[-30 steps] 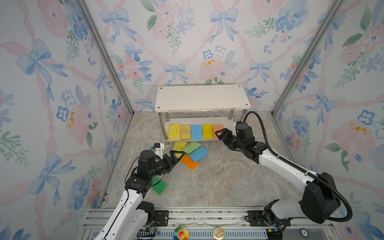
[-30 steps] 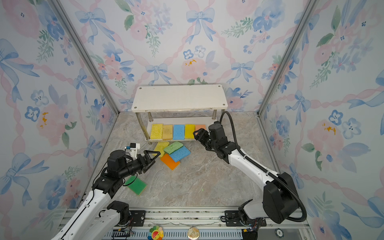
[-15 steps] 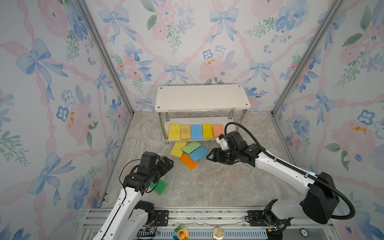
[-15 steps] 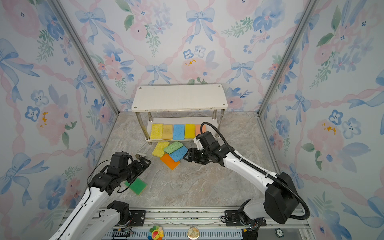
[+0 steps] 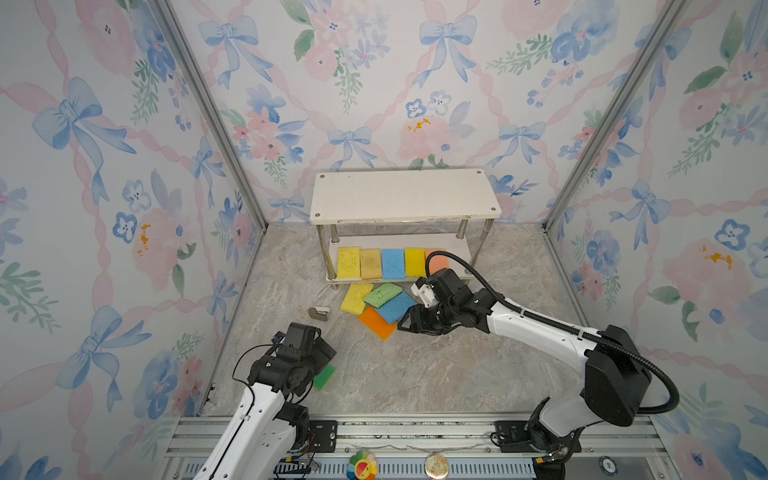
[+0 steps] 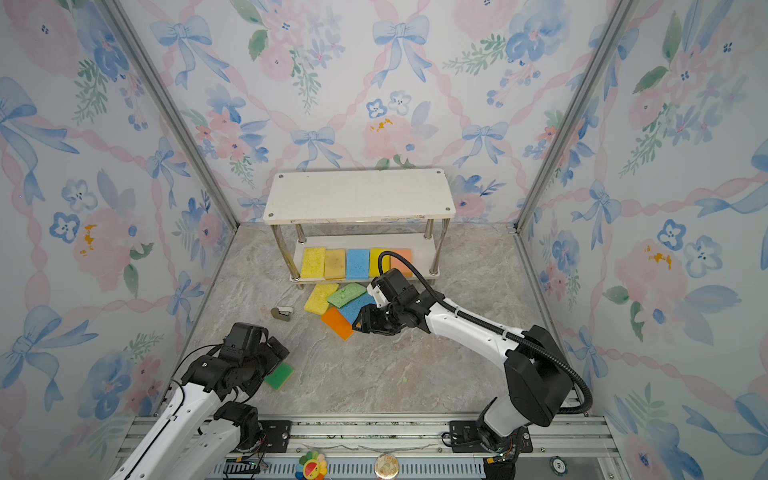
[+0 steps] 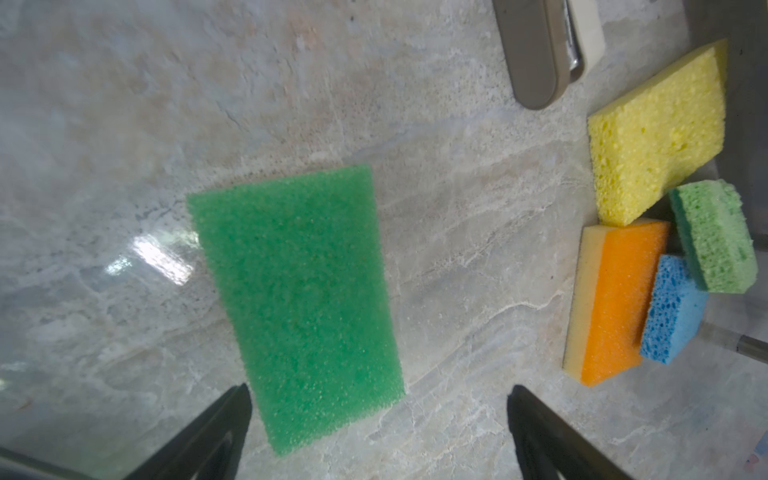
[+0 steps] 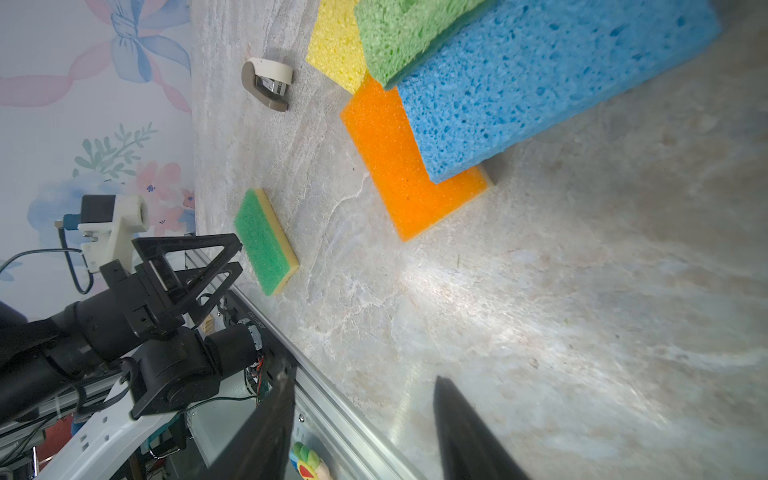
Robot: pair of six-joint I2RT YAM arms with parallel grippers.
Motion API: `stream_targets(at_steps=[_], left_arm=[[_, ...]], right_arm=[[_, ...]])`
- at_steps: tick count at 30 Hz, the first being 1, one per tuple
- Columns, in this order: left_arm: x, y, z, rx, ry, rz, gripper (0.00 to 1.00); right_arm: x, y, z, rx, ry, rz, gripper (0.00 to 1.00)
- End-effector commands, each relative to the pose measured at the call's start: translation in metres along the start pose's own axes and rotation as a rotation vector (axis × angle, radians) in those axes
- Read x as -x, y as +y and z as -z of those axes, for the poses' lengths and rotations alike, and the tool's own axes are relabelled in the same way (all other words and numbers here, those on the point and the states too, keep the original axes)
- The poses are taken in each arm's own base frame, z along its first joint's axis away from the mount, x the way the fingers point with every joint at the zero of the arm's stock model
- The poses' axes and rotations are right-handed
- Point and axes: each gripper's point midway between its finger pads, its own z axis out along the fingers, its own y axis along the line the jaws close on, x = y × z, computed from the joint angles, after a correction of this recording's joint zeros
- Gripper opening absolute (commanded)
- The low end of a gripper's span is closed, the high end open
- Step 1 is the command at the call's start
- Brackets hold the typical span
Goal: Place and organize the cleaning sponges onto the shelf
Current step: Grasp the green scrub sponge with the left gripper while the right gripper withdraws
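Currently left gripper (image 7: 379, 388) spread wide over dark green sponge (image 7: 295, 299); right gripper (image 8: 363, 374) jaws apart, empty, beside orange sponge (image 8: 399, 166). Risk: overlapping blue sponge (image 8: 519, 83) may get dragged along.

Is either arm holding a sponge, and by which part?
Nothing is held. The left gripper is open by the dark green sponge; the right gripper is open by the blue sponge.

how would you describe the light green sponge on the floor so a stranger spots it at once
Start at the white two-tier shelf at the back; on the floor just in front of it, four sponges lie heaped together. Among the yellow sponge, blue sponge and orange sponge, the light green sponge is the only green one and lies topmost.
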Motion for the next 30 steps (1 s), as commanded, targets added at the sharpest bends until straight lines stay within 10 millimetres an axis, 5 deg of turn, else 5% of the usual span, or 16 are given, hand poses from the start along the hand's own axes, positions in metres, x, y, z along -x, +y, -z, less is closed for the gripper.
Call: stream_targets(at_steps=[1, 14, 24, 30], left_arm=[[0.001, 0.015, -0.005, 0.065, -0.014, 0.057, 0.97], [-0.012, 0.02, -0.03, 0.063, 0.04, 0.094, 0.87], [-0.016, 0.017, -0.037, 0.015, 0.053, 0.08, 0.61], [-0.019, 0.016, -0.04, -0.012, 0.061, 0.093, 0.33]], right_arm=[[0.0, 0.008, 0.002, 0.019, -0.005, 0.018, 0.55], [-0.002, -0.001, 0.016, -0.01, -0.042, 0.01, 0.48], [0.001, -0.006, 0.023, -0.022, -0.058, 0.001, 0.42], [0.002, -0.007, 0.024, -0.023, -0.06, 0.0, 0.4]])
